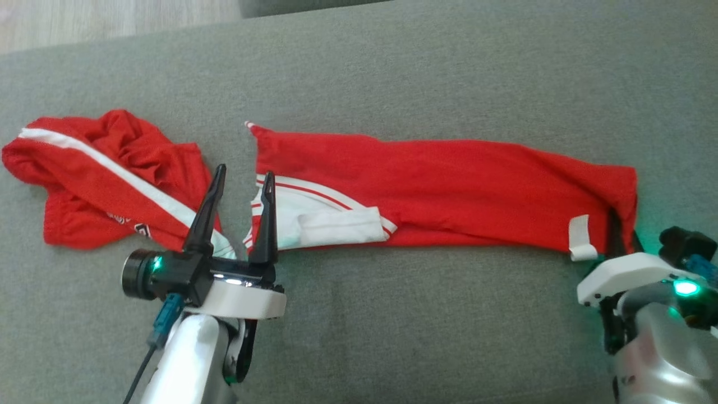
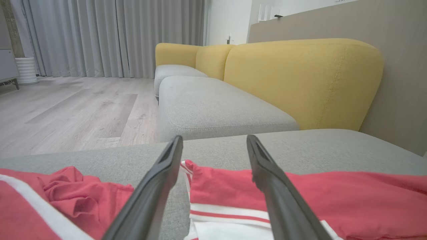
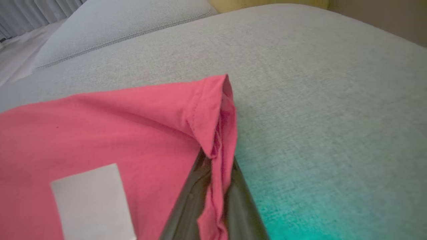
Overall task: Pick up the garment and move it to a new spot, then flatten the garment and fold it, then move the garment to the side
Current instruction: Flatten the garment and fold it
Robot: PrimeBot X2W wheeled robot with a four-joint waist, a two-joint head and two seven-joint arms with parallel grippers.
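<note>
Jaws of right gripper: pinched on the hem corner of the red garment. Left gripper: jaws wide, empty, over the collar. Garment stretched along the grey cushion, left end neat. Folding apparently underway; the rest of the folding and moving aside remain.

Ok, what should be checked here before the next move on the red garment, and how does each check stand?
1. Right hand shut on the garment edge: ok.
2. Left hand open: ok.
3. Left hand gripping cloth: not ok, its fingers straddle the white-striped part without pinching.
4. Garment flat: ok, its left end lies flat.
5. Layers in the right hand's pinch: cannot tell.
6. Bare cushion on the robot's side: ok.
</note>
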